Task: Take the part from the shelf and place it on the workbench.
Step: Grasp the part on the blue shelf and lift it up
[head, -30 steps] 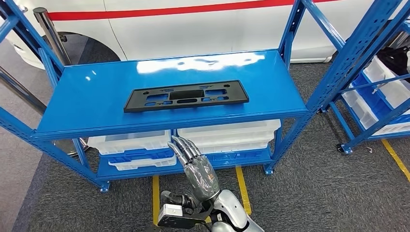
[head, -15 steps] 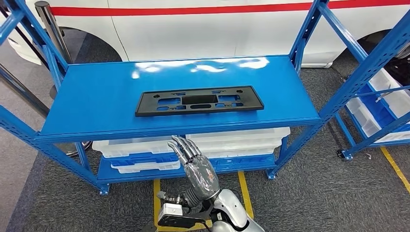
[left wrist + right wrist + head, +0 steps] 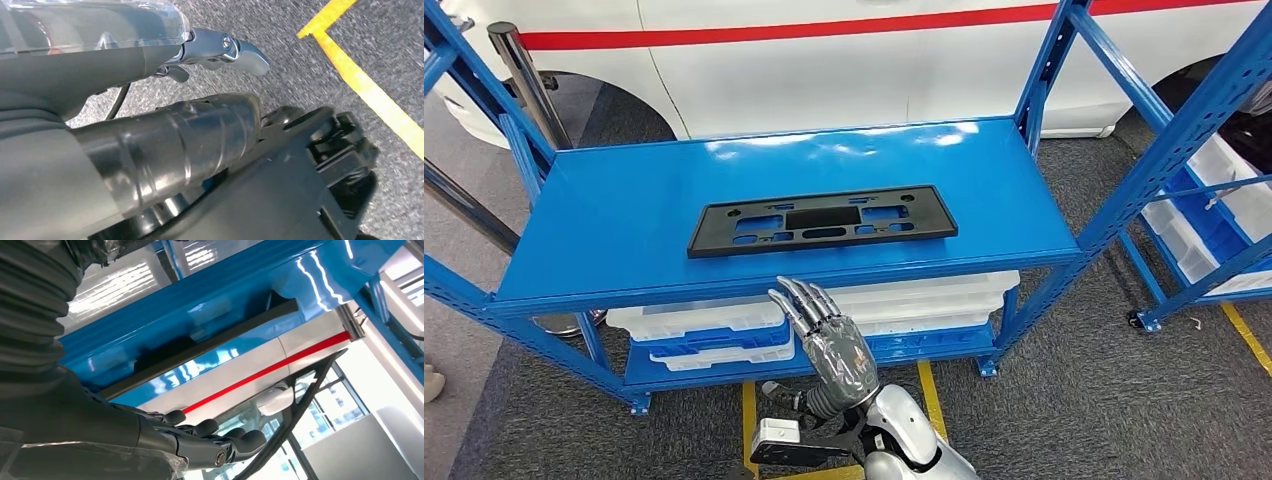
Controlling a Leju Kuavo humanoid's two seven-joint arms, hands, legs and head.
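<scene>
A: Right hand [image 3: 829, 340] is raised below the front edge of the blue shelf [image 3: 624, 220], fingers extended and apart, holding nothing.
B: Left hand [image 3: 220, 50]?
A: Hangs over grey floor [image 3: 310, 75]; can't tell its state.
B: The part?
A: Black part [image 3: 821, 220] lies flat mid-shelf, nearer the front edge, untouched.

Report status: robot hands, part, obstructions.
Right robot hand open, empty, below shelf edge. Left robot hand hangs over floor, state unclear. Black part flat on shelf, untouched. Nothing blocking.
</scene>
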